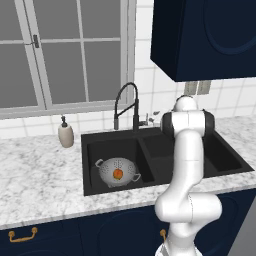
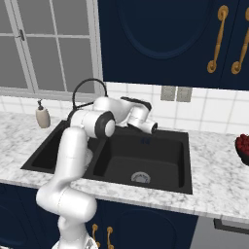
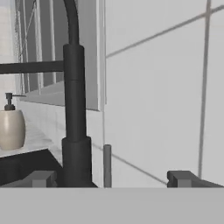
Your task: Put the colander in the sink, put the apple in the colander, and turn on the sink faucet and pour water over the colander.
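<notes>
The colander (image 1: 118,171) sits in the left basin of the sink (image 1: 150,137), the apple (image 1: 117,173) inside it. The gripper (image 3: 109,178) hangs with jaws wide and empty behind the sink, close before the faucet (image 3: 75,122), its lever (image 3: 107,165) between the fingertips (image 3: 41,178).

Kitchen: sink (image 1: 95,150), marble counter (image 1: 40,175), cabinets (image 1: 210,35)

We see a beige soap dispenser bottle (image 1: 65,134) upright on the white marbled counter (image 1: 40,175), near the left end of the basin and below the grey-framed window (image 1: 60,55). Navy upper cabinets (image 2: 165,39) carry brass handles (image 2: 219,36). A double wall outlet (image 2: 176,93) sits in the white tiles. At the counter's right edge we note a bowl of red fruit (image 2: 242,147).
</notes>
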Robot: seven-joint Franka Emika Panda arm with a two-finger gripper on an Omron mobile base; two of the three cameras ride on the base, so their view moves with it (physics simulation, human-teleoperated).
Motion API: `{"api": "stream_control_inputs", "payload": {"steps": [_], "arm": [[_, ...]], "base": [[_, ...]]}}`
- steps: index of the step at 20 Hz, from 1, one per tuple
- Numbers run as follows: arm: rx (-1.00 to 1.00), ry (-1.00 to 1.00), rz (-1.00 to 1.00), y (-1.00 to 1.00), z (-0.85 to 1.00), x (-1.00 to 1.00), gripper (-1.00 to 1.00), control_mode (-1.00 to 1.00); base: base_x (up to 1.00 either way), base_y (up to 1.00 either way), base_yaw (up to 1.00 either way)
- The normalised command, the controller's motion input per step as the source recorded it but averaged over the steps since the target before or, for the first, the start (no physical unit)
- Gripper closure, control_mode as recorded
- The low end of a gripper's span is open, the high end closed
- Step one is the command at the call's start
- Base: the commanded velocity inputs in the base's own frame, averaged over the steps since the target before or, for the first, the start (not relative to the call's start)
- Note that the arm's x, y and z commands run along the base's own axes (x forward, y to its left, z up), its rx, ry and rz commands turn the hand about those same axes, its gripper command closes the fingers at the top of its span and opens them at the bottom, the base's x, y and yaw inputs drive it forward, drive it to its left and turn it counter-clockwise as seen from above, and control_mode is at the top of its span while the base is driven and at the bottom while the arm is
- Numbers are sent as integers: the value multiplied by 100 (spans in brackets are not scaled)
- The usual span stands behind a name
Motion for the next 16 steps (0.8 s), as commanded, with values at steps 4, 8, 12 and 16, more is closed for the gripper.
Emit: {"api": "stream_control_inputs", "payload": {"steps": [4, 8, 12, 16], "arm": [[0, 0, 0, 0, -14, 37, -100, -100], [0, 0, 0, 1, -18, 44, -100, -100], [0, 0, 0, 15, -29, 30, -100, -100], [0, 0, 0, 17, -9, 23, -100, -100]], "base": [[0, 0, 0], [0, 0, 0], [0, 0, 0], [0, 0, 0]]}}
